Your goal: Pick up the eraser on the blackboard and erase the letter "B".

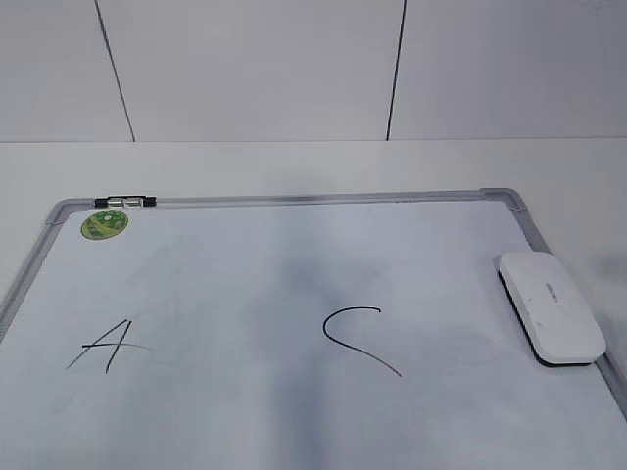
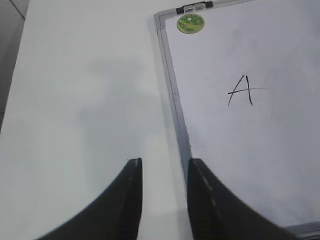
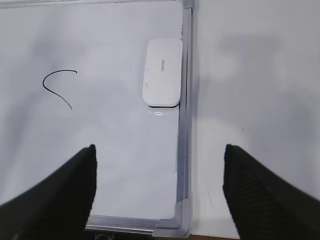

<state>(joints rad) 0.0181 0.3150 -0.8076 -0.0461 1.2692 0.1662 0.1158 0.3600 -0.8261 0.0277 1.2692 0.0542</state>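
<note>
The blackboard point(image 1: 294, 411) lies flat on the white bench point(image 1: 294, 162), its grey metal frame with rounded corners running along the far edge and down both sides in the exterior view. The eraser point(image 1: 551, 306) rests on the board's surface at the right side, its long side just beside the right frame rail, white top up with a dark base showing along its near and left edges and small grey lettering on top. In the right wrist view the same eraser point(image 3: 162, 72) sits against the inside of the right rail, toward the far part of the board. A round green sticker point(image 1: 104, 224) is stuck in the far left corner of the board, and a small black and silver clip point(image 1: 124, 202) sits on the far rail just beside it. Two black marker letters show: a slanted "A" point(image 1: 106, 345) on the left and a curvy "C" point(image 1: 358, 338) near the middle; between them the board carries only a faint grey smudge, and no "B" can be made out. The left gripper point(image 2: 165, 172) hangs over the board's left rail near the near corner, its dark fingers point(image 2: 131, 200) a small gap apart, gripping nothing. The right gripper point(image 3: 159, 165) hangs over the board's near right corner, its fingers point(image 3: 75, 185) spread wide and empty, well apart from the eraser.
</note>
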